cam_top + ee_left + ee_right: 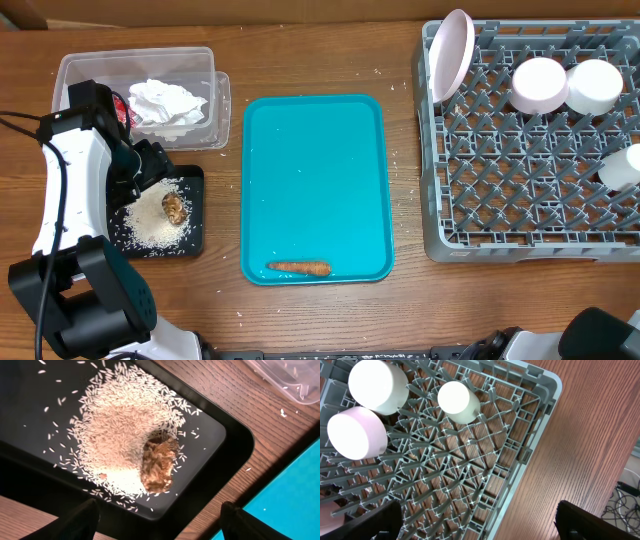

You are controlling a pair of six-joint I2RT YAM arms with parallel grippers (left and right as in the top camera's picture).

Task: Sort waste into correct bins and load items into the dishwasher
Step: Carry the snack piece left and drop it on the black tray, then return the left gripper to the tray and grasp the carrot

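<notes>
A: Where's the carrot?
B: The small orange carrot [298,267] lies flat on the teal plastic tray [315,150], along its near edge and just beside the rim.
A: Grippers?
B: Your left gripper [159,510] hangs over the shallow black rectangular tray [25,435], jaws apart with nothing between them. The loose white rice [115,425] and the brown food lump [159,462] lie under it. Your right gripper [477,517] is over the grey plastic dish rack [542,397], jaws wide apart and also empty.
A: How will it handle?
B: My guess is light, stiff, tapered and round, so it'll roll and skid on that smooth tray. Take it across the thicker middle, jaws square to its length. The rim leaves the near finger little room, so come straight down.
A: Which bin?
B: Probably the black tray with the food, not the clear rectangular plastic tub [70,68] holding the crumpled white paper napkins [168,103]. The 2 trays sit just beside each other, so it's a short carry.
A: Surface?
B: Brown wooden table [300,320] with a few rice grains scattered around the trays. Bare wood shows between the teal tray and the rack, and along the near edge.
</notes>
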